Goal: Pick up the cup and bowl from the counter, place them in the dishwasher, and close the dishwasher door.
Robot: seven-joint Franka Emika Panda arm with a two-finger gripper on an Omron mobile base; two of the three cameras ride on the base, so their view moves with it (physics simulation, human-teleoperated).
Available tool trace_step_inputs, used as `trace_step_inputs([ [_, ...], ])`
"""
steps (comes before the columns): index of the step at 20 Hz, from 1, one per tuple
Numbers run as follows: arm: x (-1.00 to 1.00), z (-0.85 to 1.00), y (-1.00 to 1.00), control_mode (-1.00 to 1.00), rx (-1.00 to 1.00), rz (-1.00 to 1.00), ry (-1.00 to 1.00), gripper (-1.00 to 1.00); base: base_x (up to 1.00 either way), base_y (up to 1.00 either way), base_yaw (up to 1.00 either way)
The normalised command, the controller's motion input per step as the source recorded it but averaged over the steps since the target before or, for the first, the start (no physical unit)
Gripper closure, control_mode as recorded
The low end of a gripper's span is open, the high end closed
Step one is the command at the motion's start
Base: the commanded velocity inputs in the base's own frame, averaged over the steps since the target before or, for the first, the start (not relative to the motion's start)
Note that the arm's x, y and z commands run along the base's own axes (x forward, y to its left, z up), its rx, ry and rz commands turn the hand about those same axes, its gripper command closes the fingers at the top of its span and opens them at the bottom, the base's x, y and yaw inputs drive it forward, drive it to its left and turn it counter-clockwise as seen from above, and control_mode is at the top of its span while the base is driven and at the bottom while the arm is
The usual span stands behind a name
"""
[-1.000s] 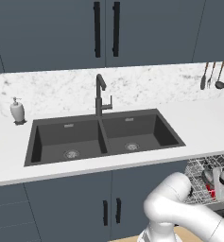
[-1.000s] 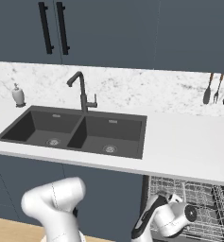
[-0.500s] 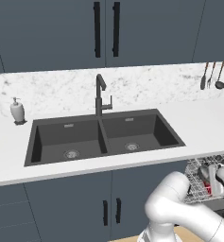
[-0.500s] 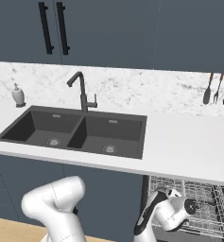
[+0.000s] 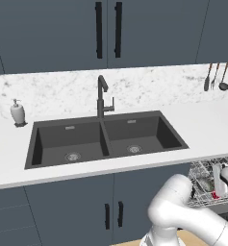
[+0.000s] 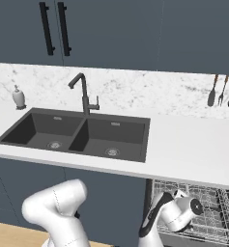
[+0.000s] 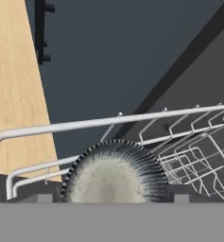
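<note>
While the bowl (image 7: 114, 172) sits directly ahead of the jaws inside the rack (image 7: 189, 142), I cannot tell whether they grip it.

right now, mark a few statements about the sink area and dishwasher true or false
1. The soap bottle stands left of the sink. True.
2. The dishwasher rack is pushed in behind a closed door. False: it is pulled out and in plain sight.
3. The bowl sits in the rack. True.
4. Utensils lie inside the sink. False: they hang at the wall, right of it.
5. A red cup stands beside the faucet. False: none stands there.
</note>
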Motion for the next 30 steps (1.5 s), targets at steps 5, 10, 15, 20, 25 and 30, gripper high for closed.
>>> trace_step_inputs([
  [5,-0.26,0.42,-0.01,-1.0,0.0,-0.05,0.04,-1.0,0.0,0.0,0.0],
  [10,-0.7,0.44,0.07,-1.0,-0.02,-0.31,0.05,-1.0,0.0,0.0,0.0],
  [15,-0.78,0.37,0.09,-1.0,0.03,-0.57,0.0,-1.0,0.0,0.0,0.0],
  [20,-0.86,0.06,0.0,-1.0,0.08,-0.73,0.0,-1.0,0.0,0.0,0.0],
  [25,-0.84,0.32,0.0,-1.0,0.04,-0.67,0.0,-1.0,0.0,0.0,0.0],
  [30,-0.83,0.33,-0.03,-1.0,0.05,-0.59,0.03,-1.0,0.0,0.0,0.0],
])
